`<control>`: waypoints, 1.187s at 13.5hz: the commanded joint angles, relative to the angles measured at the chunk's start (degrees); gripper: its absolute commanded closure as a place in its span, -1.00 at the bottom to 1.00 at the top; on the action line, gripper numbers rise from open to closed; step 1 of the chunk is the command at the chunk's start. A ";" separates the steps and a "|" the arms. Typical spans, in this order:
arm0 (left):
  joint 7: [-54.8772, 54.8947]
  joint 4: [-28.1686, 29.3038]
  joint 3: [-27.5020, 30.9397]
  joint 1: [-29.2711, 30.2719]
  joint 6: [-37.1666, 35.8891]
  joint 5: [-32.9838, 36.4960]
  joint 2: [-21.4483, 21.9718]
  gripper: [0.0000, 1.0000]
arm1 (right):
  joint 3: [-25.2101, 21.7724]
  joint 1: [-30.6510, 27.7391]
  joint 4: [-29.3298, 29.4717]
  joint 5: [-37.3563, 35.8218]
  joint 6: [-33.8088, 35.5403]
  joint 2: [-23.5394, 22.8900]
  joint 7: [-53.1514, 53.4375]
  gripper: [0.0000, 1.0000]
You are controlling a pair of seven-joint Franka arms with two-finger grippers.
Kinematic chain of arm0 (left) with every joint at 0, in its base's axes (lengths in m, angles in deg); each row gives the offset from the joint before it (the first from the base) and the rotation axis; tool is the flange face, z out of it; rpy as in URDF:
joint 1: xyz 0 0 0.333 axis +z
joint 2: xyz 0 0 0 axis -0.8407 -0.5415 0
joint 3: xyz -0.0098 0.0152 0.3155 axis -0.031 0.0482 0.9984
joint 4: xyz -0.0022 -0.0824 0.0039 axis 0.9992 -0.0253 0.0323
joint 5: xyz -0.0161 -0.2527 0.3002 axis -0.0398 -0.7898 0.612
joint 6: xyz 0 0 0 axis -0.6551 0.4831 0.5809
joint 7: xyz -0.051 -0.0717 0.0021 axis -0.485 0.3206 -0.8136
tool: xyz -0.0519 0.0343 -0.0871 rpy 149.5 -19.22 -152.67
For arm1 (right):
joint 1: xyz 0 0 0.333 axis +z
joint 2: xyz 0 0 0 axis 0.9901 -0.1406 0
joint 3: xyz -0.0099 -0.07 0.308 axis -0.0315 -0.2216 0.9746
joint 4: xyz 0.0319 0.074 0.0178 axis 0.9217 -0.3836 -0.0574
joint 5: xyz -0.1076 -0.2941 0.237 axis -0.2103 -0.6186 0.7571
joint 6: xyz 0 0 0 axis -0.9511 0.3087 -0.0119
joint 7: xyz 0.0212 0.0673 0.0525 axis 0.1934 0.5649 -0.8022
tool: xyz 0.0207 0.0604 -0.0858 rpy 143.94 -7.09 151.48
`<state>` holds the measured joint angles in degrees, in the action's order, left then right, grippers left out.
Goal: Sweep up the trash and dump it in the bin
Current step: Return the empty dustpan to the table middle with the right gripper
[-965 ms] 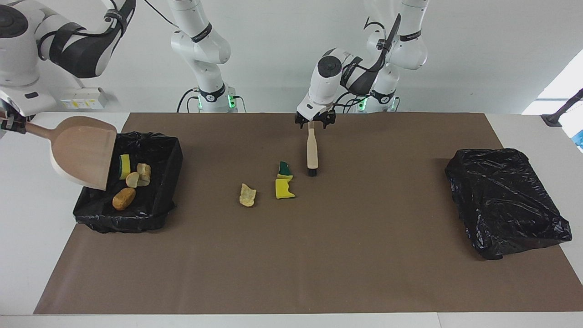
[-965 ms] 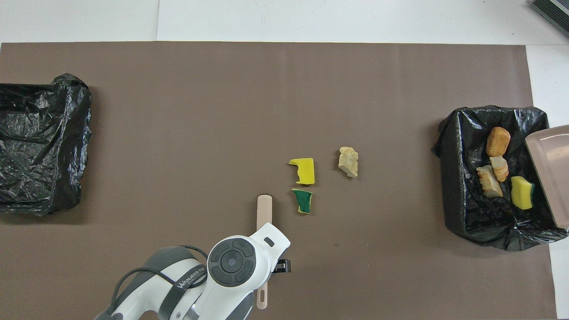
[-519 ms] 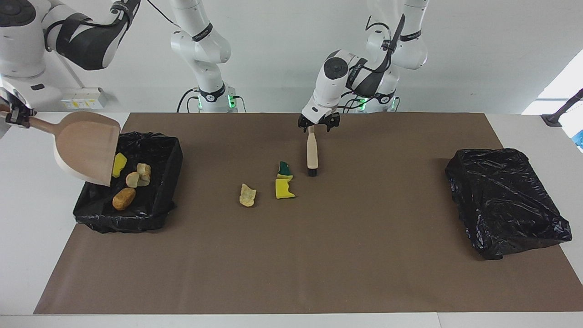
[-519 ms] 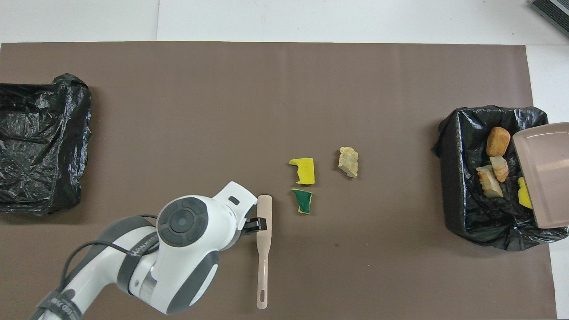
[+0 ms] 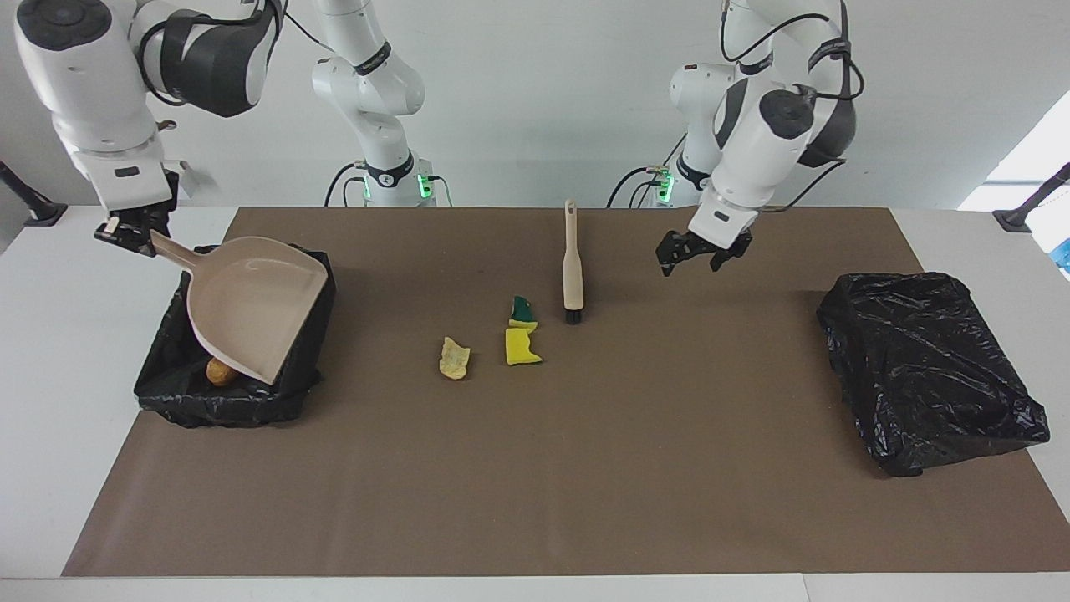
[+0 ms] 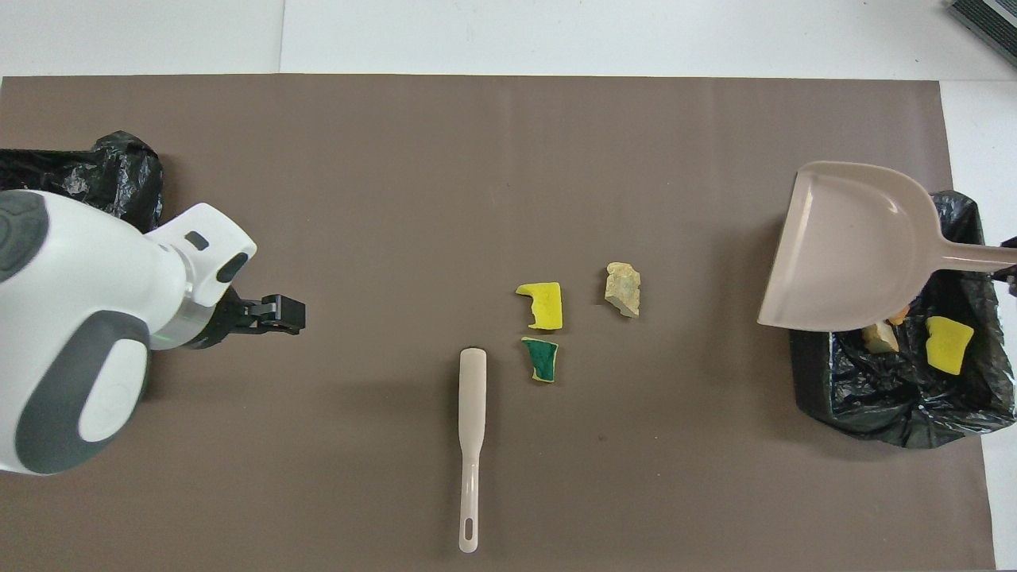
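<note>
My right gripper (image 5: 132, 236) is shut on the handle of the beige dustpan (image 5: 251, 301), which hangs tilted over the black-lined bin (image 5: 242, 405) and hides most of its contents. An orange-brown lump (image 5: 220, 370) and a yellow sponge chunk (image 6: 949, 345) show in the bin (image 6: 898, 397). On the mat lie more trash: a beige lump (image 5: 454, 358), a yellow sponge chunk (image 5: 522, 346) and a green-backed chunk (image 5: 523, 311). The brush (image 5: 573, 267) lies beside them, free. My left gripper (image 5: 700, 257) hangs open and empty over the mat, between the brush and the black bag.
A second black bag-covered box (image 5: 928, 368) sits at the left arm's end of the brown mat (image 5: 585, 485). The brush (image 6: 472, 429) points its handle toward the robots. White table shows around the mat.
My left gripper has risen from the brush handle and swung toward the left arm's end. The dustpan has turned hollow-side up and moved across the bin toward the table's middle.
</note>
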<state>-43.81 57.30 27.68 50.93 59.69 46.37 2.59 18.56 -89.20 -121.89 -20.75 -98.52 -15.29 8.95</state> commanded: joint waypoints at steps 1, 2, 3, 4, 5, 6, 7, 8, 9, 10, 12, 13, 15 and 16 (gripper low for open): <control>7.66 -6.32 -0.78 5.12 -6.46 1.48 -0.16 -1.00 | 0.01 3.40 -1.65 5.33 -0.97 -1.23 16.40 1.00; 7.85 -9.39 -0.52 5.22 -10.05 1.48 -0.25 -1.00 | 0.01 5.25 -1.65 5.87 -2.72 -2.37 22.56 1.00; 8.02 -12.03 0.09 5.22 -12.87 1.57 -0.25 -1.00 | 0.01 6.75 -1.65 6.66 -4.13 -3.60 27.41 1.00; 8.11 -14.14 0.79 5.14 -14.99 1.57 -0.16 -1.00 | 0.01 7.98 -1.47 8.32 -5.71 -5.18 33.46 1.00; 8.11 -15.12 0.89 5.22 -16.92 1.57 -0.16 -1.00 | 0.09 8.69 -1.47 9.99 -7.99 -6.50 39.70 1.00; 8.11 -15.65 1.15 5.14 -18.25 1.83 -0.16 -1.00 | 0.09 10.43 -1.47 10.79 -10.45 -7.73 45.59 1.00; 8.11 -15.83 1.15 5.14 -18.70 2.09 0.01 -1.00 | 0.09 12.71 -1.38 10.80 -13.08 -9.14 51.92 1.00; 8.55 -15.49 1.15 5.31 -18.53 2.10 0.97 -1.00 | 0.09 14.74 -1.21 10.71 -15.81 -10.46 59.20 1.00; 10.29 -15.22 1.93 6.18 -18.26 2.01 1.07 -1.00 | 0.01 16.67 -0.86 10.54 -18.01 -11.69 64.06 1.00; 12.84 -14.96 2.20 7.93 -18.52 1.49 1.16 -1.00 | 0.01 18.43 -0.42 10.71 -19.34 -12.66 67.68 1.00; 13.56 -13.91 2.12 7.86 -18.27 1.48 1.94 -1.00 | 0.01 21.77 -0.33 10.45 -23.29 -14.86 76.54 1.00; 13.82 -13.55 2.20 8.21 -18.09 1.48 1.95 -1.00 | 0.01 24.57 0.28 9.84 -24.52 -16.43 81.29 1.00; 13.83 -13.64 2.21 8.21 -17.04 1.48 1.86 -1.00 | 0.01 29.15 2.74 10.10 -24.89 -19.86 90.43 1.00; 13.83 -13.64 2.12 8.21 -16.68 1.48 1.86 -1.00 | 0.01 31.00 3.97 9.49 -25.41 -21.53 94.92 1.00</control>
<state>-30.86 42.57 30.28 58.51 42.21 47.55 3.33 18.85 -60.71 -121.78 -11.24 -123.09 -33.16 97.25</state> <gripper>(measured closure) 0.000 0.687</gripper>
